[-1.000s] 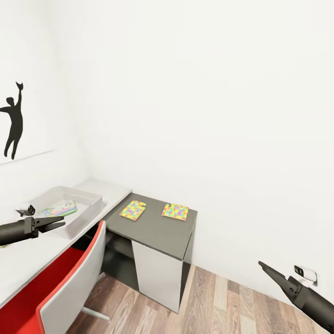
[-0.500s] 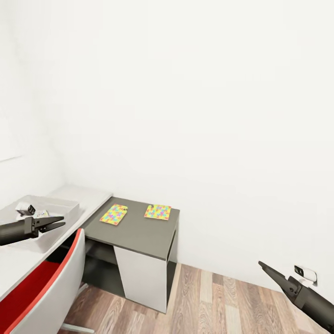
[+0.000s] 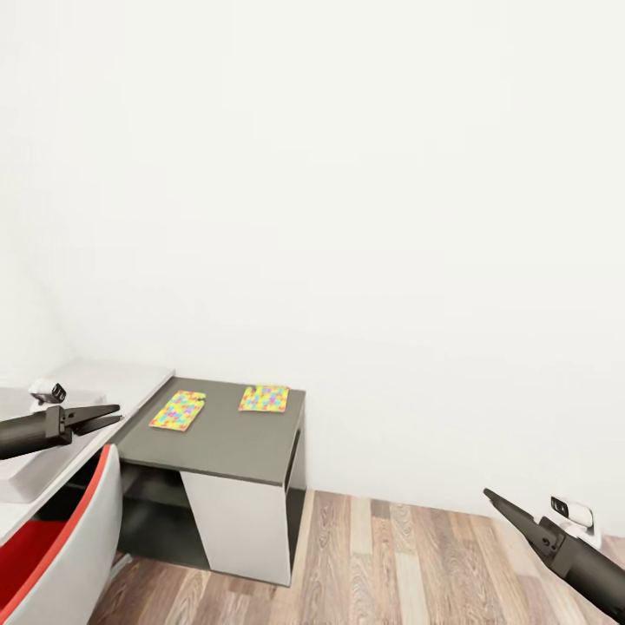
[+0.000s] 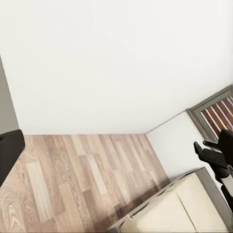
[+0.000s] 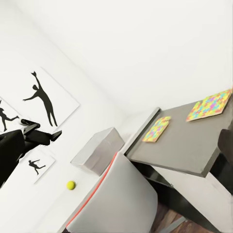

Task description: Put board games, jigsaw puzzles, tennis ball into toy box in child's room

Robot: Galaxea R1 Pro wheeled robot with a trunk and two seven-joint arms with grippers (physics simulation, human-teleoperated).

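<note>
2 jigsaw puzzles (image 3: 178, 410) (image 3: 264, 398) on dark cabinet (image 3: 217, 438), white walls, plank floor (image 3: 391, 564), left gripper (image 3: 108, 415) open, right gripper (image 3: 495, 499) open

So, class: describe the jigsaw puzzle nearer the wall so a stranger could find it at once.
Find the low dark olive-grey cabinet with white sides against the white wall. Two flat multicoloured jigsaw puzzles lie on it; this one is at the back, nearest the wall, farther from the pale grey desk than its neighbour.

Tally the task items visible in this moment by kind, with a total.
Jigsaw puzzles: 2 (left one, right one, both flat on the dark cabinet)
Tennis ball: 1
Toy box: 1
Total: 4
</note>
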